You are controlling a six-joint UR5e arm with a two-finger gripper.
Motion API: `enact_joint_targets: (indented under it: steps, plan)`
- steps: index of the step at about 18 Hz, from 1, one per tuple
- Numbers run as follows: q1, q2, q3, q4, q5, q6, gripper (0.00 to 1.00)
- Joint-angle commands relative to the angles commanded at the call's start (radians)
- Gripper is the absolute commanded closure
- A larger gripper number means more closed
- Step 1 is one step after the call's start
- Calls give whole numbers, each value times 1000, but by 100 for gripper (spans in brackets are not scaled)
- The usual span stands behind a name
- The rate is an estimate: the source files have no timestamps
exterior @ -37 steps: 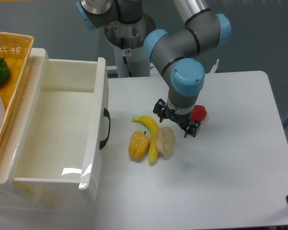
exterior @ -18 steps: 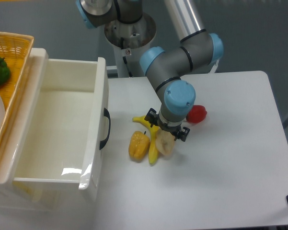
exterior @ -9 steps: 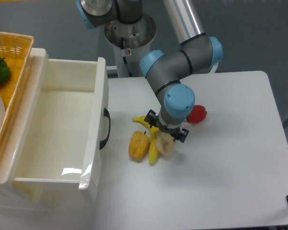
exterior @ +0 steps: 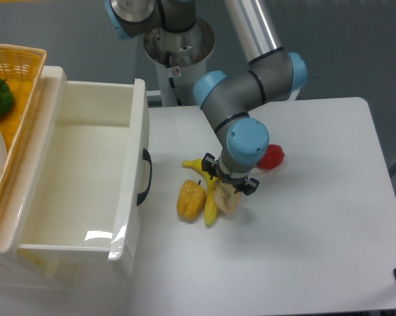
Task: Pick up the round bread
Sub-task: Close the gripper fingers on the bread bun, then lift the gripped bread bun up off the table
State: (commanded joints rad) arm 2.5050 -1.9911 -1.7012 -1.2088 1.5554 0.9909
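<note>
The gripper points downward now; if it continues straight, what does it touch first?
Most likely the round bread, directly under the gripper. The banana lies close on its left, so depth is uncertain.

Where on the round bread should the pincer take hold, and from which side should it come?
From above, across the narrow width of the round bread. It lies flat as an oval, long axis roughly toward the camera, with the banana tight along its left, so one finger must slip between them. The right side is free table. The pincer is already right over its far end.
</note>
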Motion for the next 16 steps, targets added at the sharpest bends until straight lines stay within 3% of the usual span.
enact_joint_targets:
  steps: [8,16]
  plan:
    - [5,3,23,-5,-2,3,90]
    - [23,18,170,-118,-38,20,90]
